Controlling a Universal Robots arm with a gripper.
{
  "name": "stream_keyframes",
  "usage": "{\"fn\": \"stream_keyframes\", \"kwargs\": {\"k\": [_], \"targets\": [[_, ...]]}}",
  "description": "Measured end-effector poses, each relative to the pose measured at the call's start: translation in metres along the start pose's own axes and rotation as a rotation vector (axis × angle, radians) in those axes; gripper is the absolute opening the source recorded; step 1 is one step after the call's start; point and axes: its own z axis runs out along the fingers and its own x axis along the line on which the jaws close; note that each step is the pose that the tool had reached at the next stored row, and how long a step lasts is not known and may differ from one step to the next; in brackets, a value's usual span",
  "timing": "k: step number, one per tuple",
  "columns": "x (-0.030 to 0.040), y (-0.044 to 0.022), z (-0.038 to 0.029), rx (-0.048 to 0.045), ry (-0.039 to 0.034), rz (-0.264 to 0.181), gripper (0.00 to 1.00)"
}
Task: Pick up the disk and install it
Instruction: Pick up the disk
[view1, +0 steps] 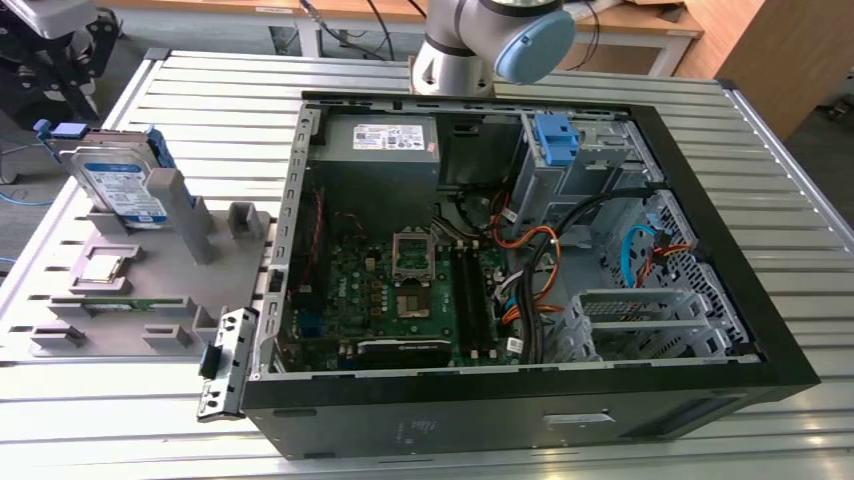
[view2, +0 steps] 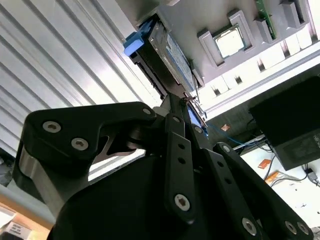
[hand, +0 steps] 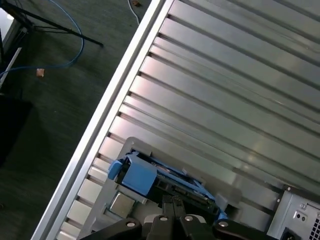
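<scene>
Disk standing in the holder, gripper clenched on nothing.
The disk (view1: 118, 185) is standing on edge in a grey holder (view1: 147, 290) at the exterior view's left, on the slatted table (view1: 214, 110), just beside the open computer case (view1: 534, 400). In both wrist views the gripper (view2: 175, 102) (hand: 172, 202) is hanging apart from the disk (view2: 172, 52) (hand: 175, 182), its fingers pressing together with nothing between them, and is pointing toward the disk's blue-railed edge.
</scene>
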Motion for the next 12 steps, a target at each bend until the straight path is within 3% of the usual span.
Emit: {"fn": "stream_keyframes", "kwargs": {"k": [12], "targets": [[0.0000, 0.0000, 0.0001, -0.0049, 0.0139, -0.217, 0.11]]}}
